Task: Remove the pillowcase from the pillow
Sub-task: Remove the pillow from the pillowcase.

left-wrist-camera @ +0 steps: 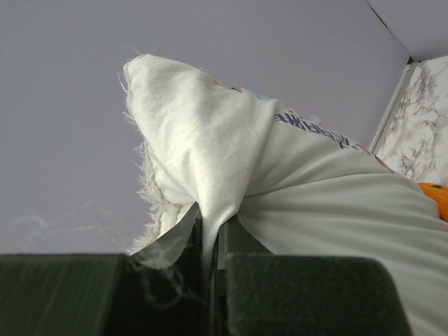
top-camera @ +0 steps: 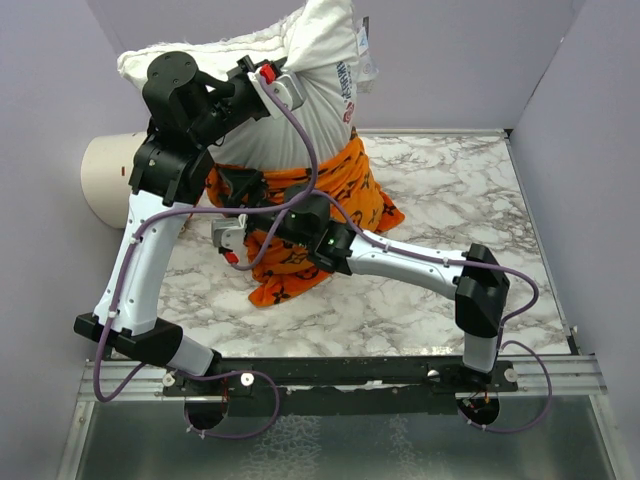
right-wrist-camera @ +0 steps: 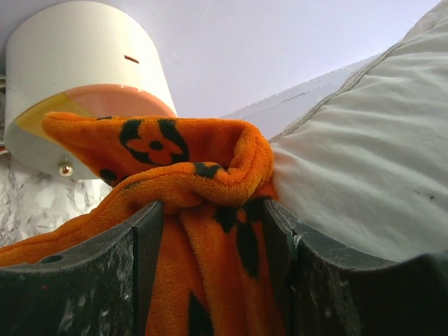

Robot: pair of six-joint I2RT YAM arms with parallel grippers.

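The white pillow [top-camera: 320,60] is lifted up at the back of the table, its lower end still inside the orange pillowcase [top-camera: 340,195], which is bunched on the marble table. My left gripper [top-camera: 288,90] is shut on a corner of the pillow; the left wrist view shows white fabric [left-wrist-camera: 210,140] pinched between the jaws of the left gripper [left-wrist-camera: 212,234]. My right gripper [top-camera: 236,190] is part open around a bunched fold of the pillowcase [right-wrist-camera: 161,147] at the left side of the pillow [right-wrist-camera: 364,161], with the orange plush filling the gap of the right gripper [right-wrist-camera: 213,224].
A cream cylinder with an orange face [top-camera: 105,175] lies at the left, just behind my right gripper; it also shows in the right wrist view [right-wrist-camera: 84,49]. Lilac walls enclose the marble table [top-camera: 440,190] at the back and sides. An orange edge of the pillowcase [left-wrist-camera: 435,197] shows at the right of the left wrist view.
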